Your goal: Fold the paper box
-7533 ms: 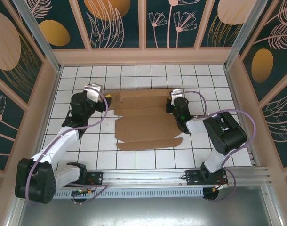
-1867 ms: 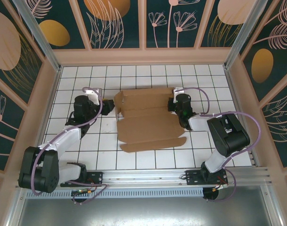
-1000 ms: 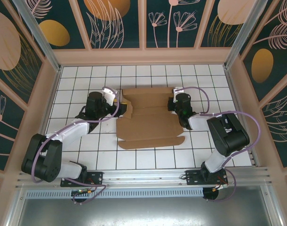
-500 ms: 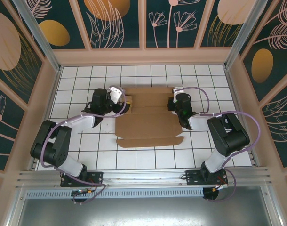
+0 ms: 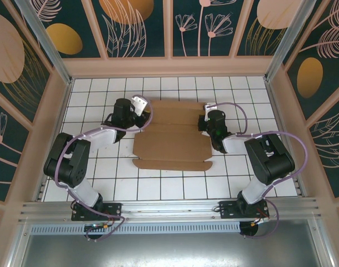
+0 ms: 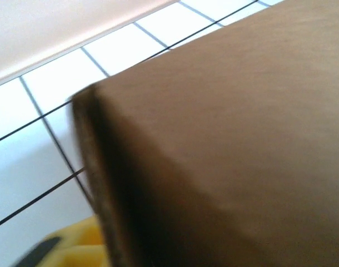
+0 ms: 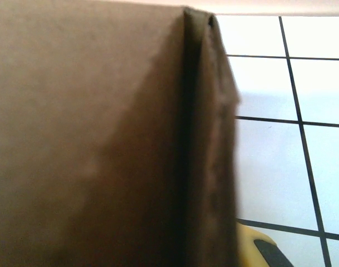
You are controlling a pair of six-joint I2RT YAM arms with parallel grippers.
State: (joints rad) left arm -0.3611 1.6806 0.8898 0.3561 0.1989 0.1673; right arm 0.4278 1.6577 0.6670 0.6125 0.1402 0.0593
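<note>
The paper box is a plain brown cardboard sheet, partly folded, lying mid-table. Its back section stands raised between the two arms. My left gripper is at the back left side of the box. In the left wrist view, cardboard runs down into the jaws beside a yellow fingertip pad, and the gripper is closing on that edge. My right gripper is at the back right side. In the right wrist view, a doubled cardboard edge is pinched next to its yellow pad.
The table is white tile with a black grid. Dark patterned walls in pale wooden frames close in the back and both sides. An aluminium rail runs along the near edge by the arm bases.
The left arm swung in from the left to the box's back left side and its jaws are closing there. The sheet shifted slightly left and its front flap drew in. The right gripper kept its hold.
</note>
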